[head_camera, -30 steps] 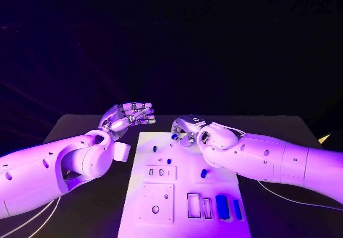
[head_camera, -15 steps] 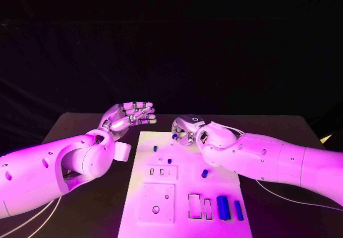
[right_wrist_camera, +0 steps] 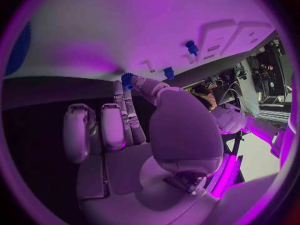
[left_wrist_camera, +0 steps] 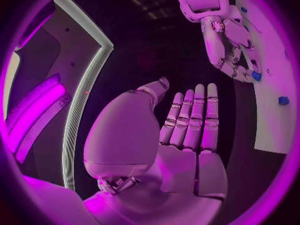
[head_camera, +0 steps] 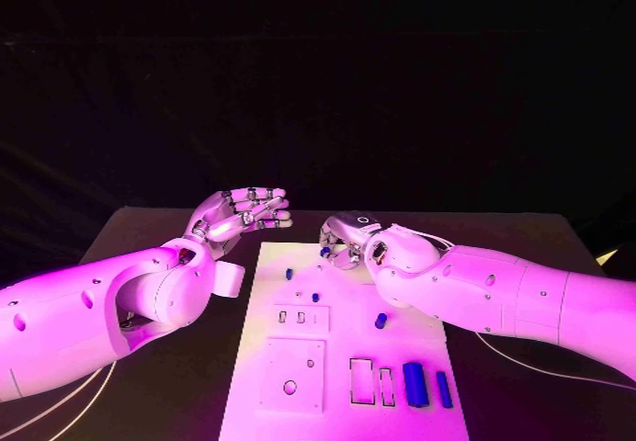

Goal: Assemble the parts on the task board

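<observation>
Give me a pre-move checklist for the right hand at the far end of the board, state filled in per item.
1. Right hand has a part: ok. In the right wrist view a small blue part sits pinched at its fingertips.
2. Right hand over the task board: ok, it is at the board's far end.
3. Target hole under the pinched part: cannot tell, the hand covers that spot in the head view.
4. Left hand out of the way: ok, it is off the board's far left corner and holds nothing.
5. Other parts undisturbed: ok. The long blue bar lies at the near end, away from both hands.
</observation>
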